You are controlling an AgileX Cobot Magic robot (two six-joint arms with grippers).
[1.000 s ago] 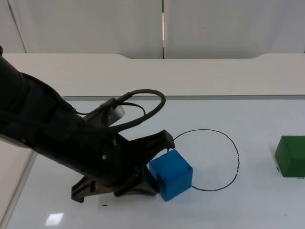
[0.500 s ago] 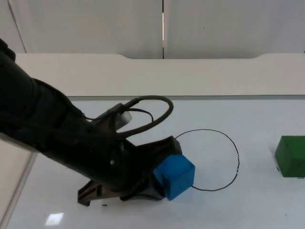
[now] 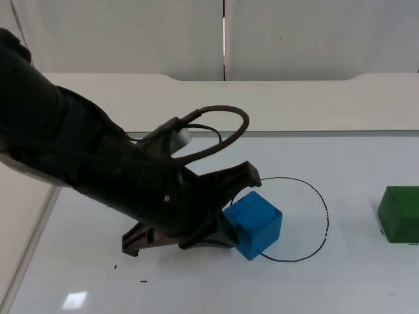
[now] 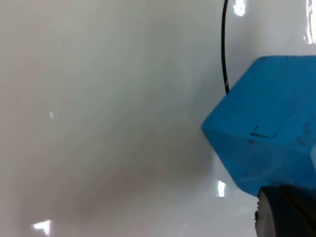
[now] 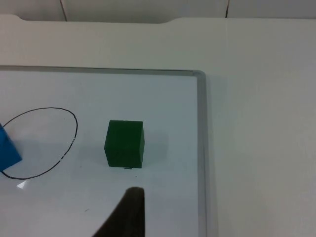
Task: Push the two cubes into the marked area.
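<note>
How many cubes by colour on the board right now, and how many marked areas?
Blue cube: 1, on the circle's line, left gripper against it
Green cube: 1, outside the circle, untouched
Drawn circle: 1
Total: 3 things, 2 of them cubes
</note>
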